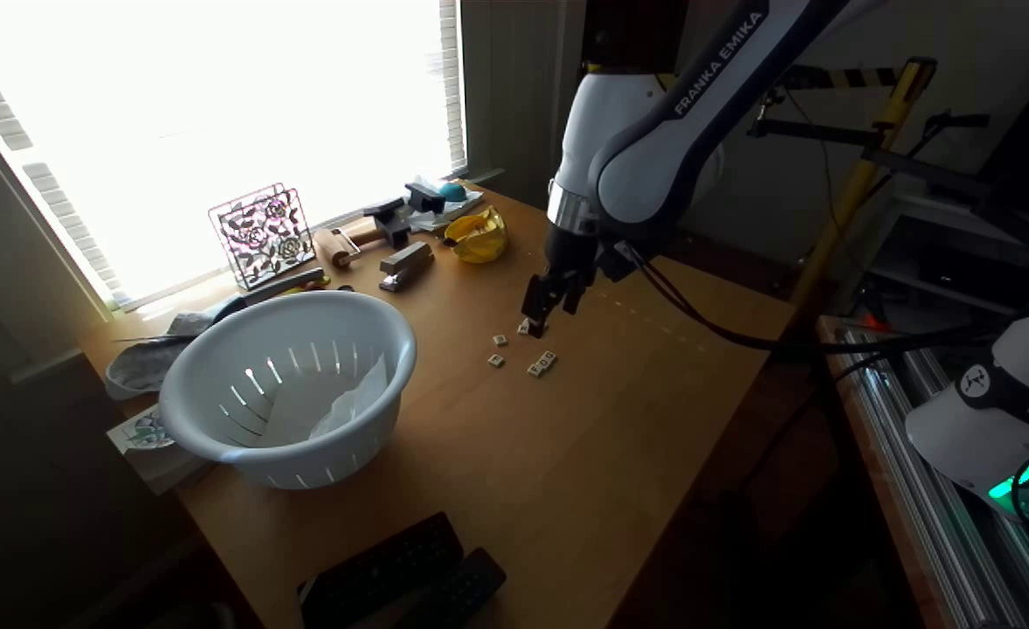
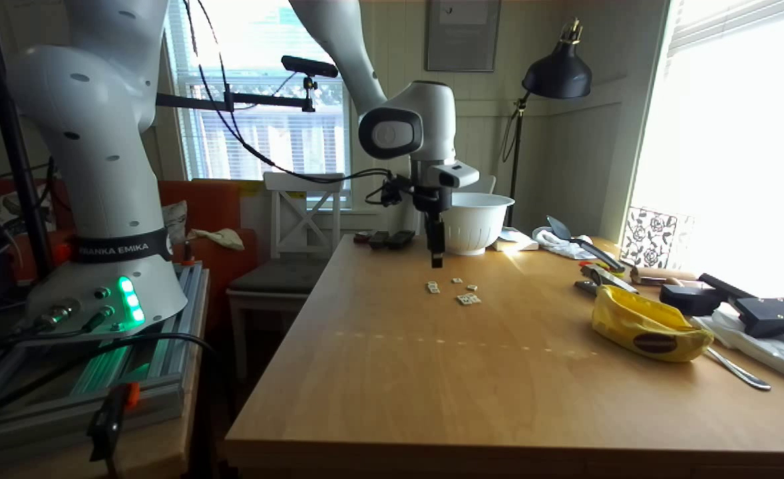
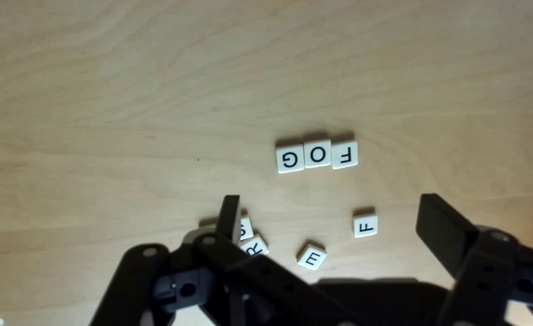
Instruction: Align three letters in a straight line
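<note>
Hovering over a smooth, light brown wooden table (image 2: 512, 399), your gripper (image 3: 332, 217) has its fingers (image 3: 447, 231) set wide apart, holding nothing. In the wrist view, 3 white letter tiles (image 3: 317, 154), G, O and F, touch side by side in a nearly straight row; loose tiles (image 3: 365, 225) lie nearer, some partly hidden behind the finger at left. In an exterior view, a bright window (image 1: 217, 105) stands at far left. In an exterior view, a broad stretch of wood runs from the tiles to the near edge (image 2: 498, 444), your widest room for moving. A yellow pouch (image 2: 648, 326) and dark clutter (image 2: 688, 299) line its right side; a white colander (image 2: 475, 223) stands at the far end. A dark gap parts the left edge from the robot's bench (image 2: 159, 436).
</note>
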You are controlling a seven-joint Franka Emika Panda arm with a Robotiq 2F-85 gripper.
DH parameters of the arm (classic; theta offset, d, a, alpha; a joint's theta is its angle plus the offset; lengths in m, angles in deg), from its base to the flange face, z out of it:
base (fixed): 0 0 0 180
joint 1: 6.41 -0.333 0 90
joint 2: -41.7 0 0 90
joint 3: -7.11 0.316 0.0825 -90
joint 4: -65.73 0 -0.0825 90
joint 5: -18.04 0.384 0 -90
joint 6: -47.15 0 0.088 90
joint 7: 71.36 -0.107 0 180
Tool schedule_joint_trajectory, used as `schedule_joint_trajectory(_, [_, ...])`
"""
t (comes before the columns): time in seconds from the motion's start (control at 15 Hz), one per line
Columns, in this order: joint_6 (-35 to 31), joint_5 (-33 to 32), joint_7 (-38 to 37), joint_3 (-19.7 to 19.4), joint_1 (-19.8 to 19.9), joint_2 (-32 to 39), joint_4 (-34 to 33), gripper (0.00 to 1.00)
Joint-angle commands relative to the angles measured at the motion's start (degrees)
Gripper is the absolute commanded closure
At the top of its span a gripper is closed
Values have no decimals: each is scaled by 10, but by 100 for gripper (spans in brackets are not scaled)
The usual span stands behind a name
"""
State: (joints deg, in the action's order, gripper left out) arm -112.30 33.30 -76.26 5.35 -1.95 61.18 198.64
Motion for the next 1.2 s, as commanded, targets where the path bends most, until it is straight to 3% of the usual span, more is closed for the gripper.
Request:
schedule_joint_trajectory(0.0, [14, -5, -14, -1, 0, -38, 27, 0])
schedule_joint_trajectory(0.73, [46, -25, -33, -15, -9, -96, 59, 0])
schedule_joint_trajectory(1.13, [73, -96, -63, -30, -18, -123, 67, 0])
